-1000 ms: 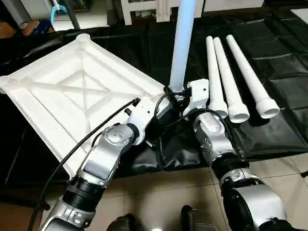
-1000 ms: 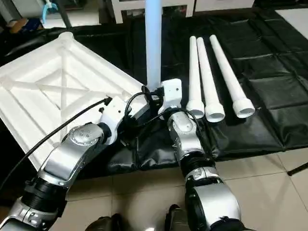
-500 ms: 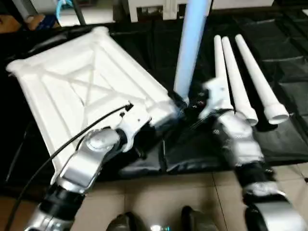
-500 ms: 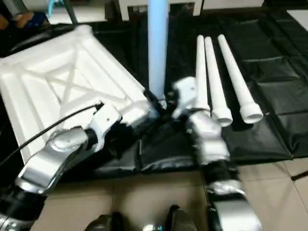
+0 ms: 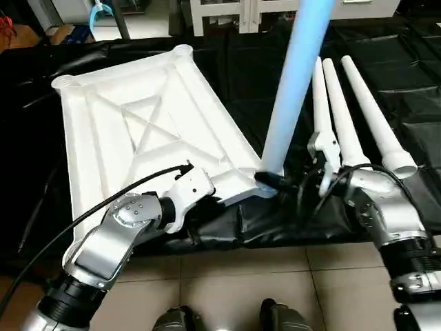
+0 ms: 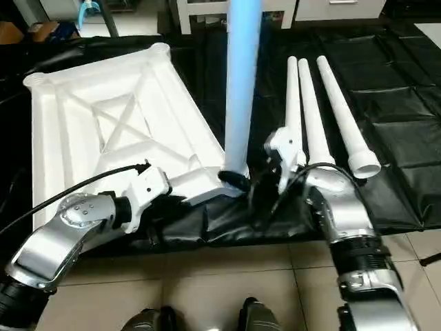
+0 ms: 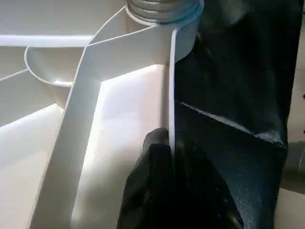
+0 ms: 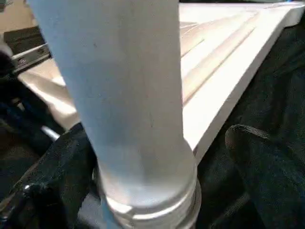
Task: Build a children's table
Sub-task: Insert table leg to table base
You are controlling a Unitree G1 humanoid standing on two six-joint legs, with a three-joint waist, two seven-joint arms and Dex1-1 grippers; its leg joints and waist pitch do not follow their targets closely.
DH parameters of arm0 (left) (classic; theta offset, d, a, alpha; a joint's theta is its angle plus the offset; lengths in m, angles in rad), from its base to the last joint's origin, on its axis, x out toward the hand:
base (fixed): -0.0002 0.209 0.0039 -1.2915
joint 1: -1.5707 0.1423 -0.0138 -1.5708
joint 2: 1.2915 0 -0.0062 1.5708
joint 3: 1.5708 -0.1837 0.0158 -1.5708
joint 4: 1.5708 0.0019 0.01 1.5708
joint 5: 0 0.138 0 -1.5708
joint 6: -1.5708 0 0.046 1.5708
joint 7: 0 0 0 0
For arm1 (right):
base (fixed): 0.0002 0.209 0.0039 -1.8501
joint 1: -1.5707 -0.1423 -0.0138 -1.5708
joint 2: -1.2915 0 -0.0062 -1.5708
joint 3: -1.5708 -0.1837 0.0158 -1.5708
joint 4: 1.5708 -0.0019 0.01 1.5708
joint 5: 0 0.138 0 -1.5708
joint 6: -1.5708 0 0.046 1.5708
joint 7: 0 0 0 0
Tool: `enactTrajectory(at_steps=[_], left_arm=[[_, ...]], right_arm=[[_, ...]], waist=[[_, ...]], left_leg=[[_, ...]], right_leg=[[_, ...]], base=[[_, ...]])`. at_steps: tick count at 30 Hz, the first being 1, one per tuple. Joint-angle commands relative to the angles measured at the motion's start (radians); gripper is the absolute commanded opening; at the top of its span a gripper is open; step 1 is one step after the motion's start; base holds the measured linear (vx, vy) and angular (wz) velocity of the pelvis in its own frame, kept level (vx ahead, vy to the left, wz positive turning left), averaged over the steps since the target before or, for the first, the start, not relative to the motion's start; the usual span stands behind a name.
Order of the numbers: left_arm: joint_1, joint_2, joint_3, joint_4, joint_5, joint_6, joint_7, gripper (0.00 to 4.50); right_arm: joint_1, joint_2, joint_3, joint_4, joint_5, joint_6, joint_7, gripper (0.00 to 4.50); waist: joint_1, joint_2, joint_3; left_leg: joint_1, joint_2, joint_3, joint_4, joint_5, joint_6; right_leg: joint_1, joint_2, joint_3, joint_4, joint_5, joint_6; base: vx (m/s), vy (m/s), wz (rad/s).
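Leg stands upright in tabletop's near corner socket

The left gripper [image 5: 219, 198] pinches the tabletop [image 5: 131, 131] rim; the right gripper [image 8: 157, 157], jaws spread, flanks the leg [image 5: 293, 89]. Three spare legs [image 5: 348, 117] lie just beside, on black sheeting [image 5: 406, 89].

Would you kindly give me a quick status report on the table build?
Left pincer shut on tabletop rim. Right pincer open around upright leg in corner socket. Three legs lying on black mat.

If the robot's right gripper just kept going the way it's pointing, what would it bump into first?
Most likely the upright leg, which stands between the open fingers of the right gripper, with the tabletop behind it.
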Motion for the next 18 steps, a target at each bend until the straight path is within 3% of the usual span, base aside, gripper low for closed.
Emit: enactTrajectory(at_steps=[1, 3, 8, 18], left_arm=[[0.029, 0.005, -0.042, 0.023, -0.011, 0.005, -0.025, 0.00], [0.026, 0.002, -0.042, 0.024, -0.010, 0.005, -0.026, 0.00], [0.025, -0.004, -0.043, 0.025, -0.006, 0.003, -0.029, 0.00], [0.024, 0.002, -0.044, 0.026, -0.003, 0.001, -0.037, 0.00]], right_arm=[[-0.013, -0.007, 0.017, 0.013, -0.005, 0.015, 0.020, 4.47], [-0.018, -0.007, 0.017, 0.018, 0.000, 0.026, 0.028, 4.47], [-0.015, 0.000, 0.016, 0.026, -0.004, 0.018, 0.036, 4.47], [-0.024, 0.019, -0.017, 0.019, 0.024, -0.006, 0.036, 3.56]], waist=[[0.003, -0.019, -0.100], [0.003, -0.025, -0.104], [0.007, -0.021, -0.105], [0.015, -0.020, -0.103]], left_leg=[[0.010, 0.023, 0.001, -0.051, -0.094, 0.169], [0.009, 0.022, 0.001, -0.048, -0.082, 0.175], [0.009, 0.024, 0.000, -0.045, -0.084, 0.174], [0.009, 0.022, -0.001, -0.044, -0.136, 0.138]], right_leg=[[0.069, -0.037, 0.035, -0.047, -0.190, -0.254], [0.072, -0.036, 0.035, -0.044, -0.178, -0.257], [0.069, -0.038, 0.034, -0.043, -0.195, -0.258], [0.068, -0.038, 0.035, -0.046, -0.261, -0.235]], base=[[0.000, 0.000, 0.00], [0.000, 0.000, 0.00], [0.000, 0.000, 0.00], [0.000, 0.000, 0.00]])
